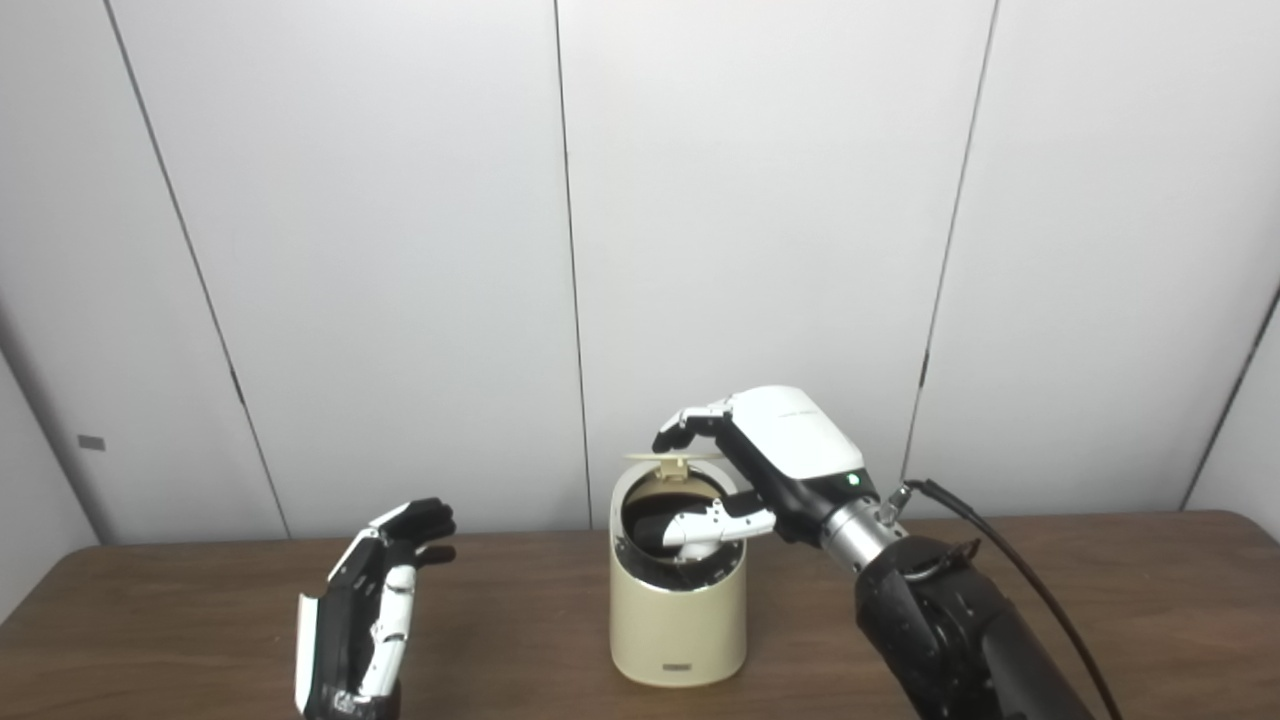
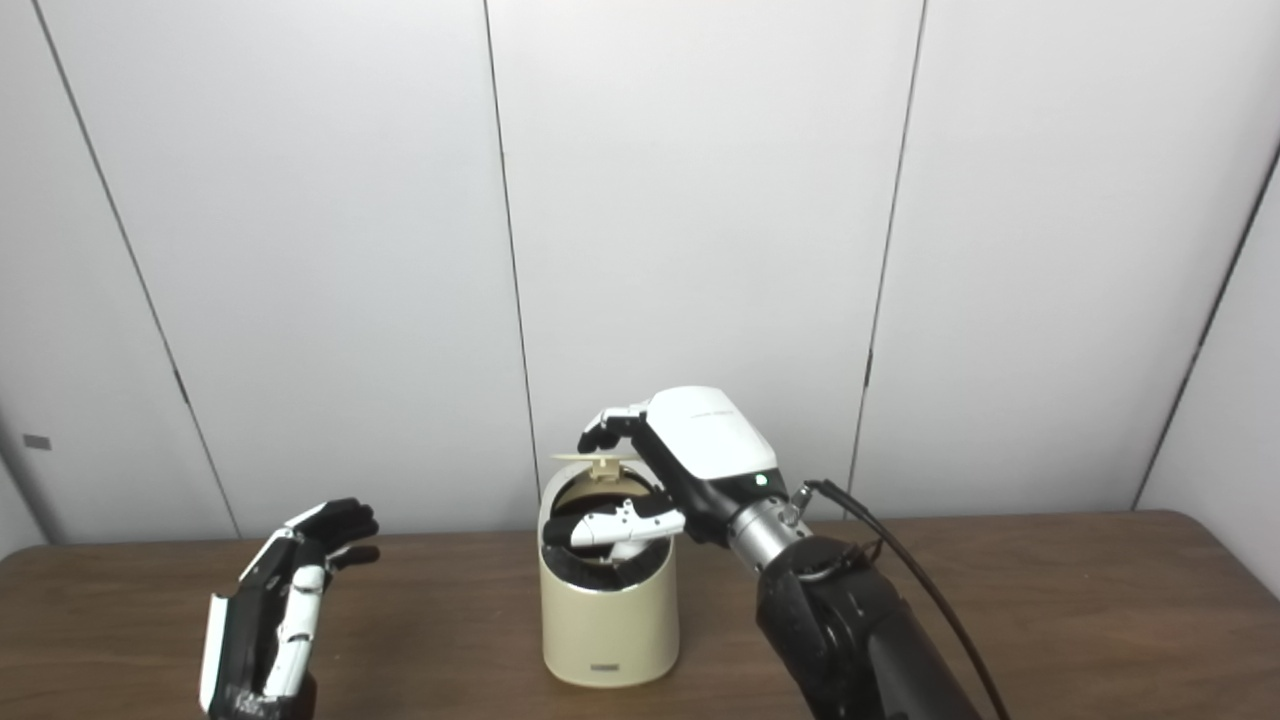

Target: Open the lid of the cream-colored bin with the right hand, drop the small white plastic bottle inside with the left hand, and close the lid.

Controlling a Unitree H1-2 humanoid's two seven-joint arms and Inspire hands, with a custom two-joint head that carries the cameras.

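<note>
Cream bin (image 1: 678,620) mid tabletop (image 1: 1150,600), lid (image 1: 672,459) up. Right hand (image 1: 760,470) at lid, fingers curled over its edge, thumb across opening. Left hand (image 1: 370,610) open, empty. Bottle unseen, likely inside. Next: press lid shut.

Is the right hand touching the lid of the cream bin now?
Touching. In the left eye view, the right hand has its fingers curled onto the raised lid of the bin, with no gap visible.

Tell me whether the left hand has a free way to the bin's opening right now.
Probably not. The right hand hangs over the cream-colored bin, its thumb lying across the open mouth beneath the raised lid. The left hand is open, apart from the bin.
</note>
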